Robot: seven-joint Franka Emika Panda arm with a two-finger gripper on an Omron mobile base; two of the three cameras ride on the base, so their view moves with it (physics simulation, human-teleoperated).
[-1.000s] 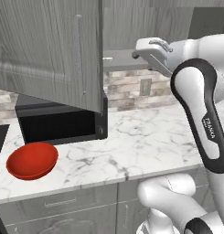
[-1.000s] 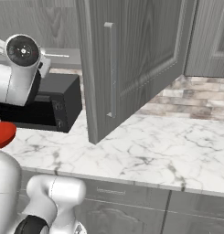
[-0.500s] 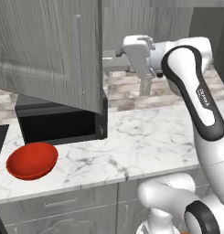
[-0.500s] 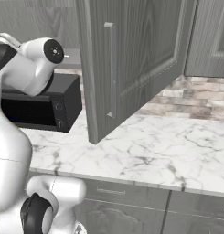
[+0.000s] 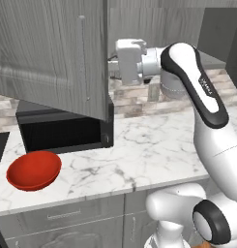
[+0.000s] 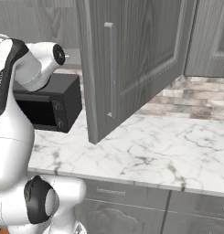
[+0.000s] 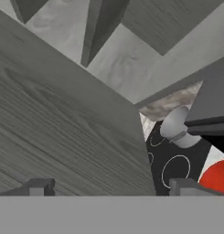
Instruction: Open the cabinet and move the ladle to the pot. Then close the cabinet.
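Inspecting the reach that the ladle pick-up depends on: the cabinet [image 5: 52,53] has its door swung wide out over the counter [image 5: 154,145], so the opening step is judged complete. The arm's hand sits just behind the free edge of that door, level with its lower half. The gripper [image 7: 112,187] has its jaws spread fully apart and nothing between them. In the hand view the wood-grain face of the door lies close in front of the fingertips [image 7: 40,186] and covers most of what they aim at. The camera therefore looks along and past the door, not squarely into a shelf. Where the ladle lies cannot be told; it is judged to rest inside the cabinet, behind the door and to the hand's far side, and its long axis is unconfirmed. The pot [image 7: 177,127] appears past the lower corner of the door, well below the jaws, standing on a black cooktop [image 7: 166,164] marked with ring outlines. The red bowl [image 5: 34,169] sits near it, below the door and in front of the microwave [image 5: 62,135]. The next move is judged to require swinging the jaws round the door edge into the cabinet.
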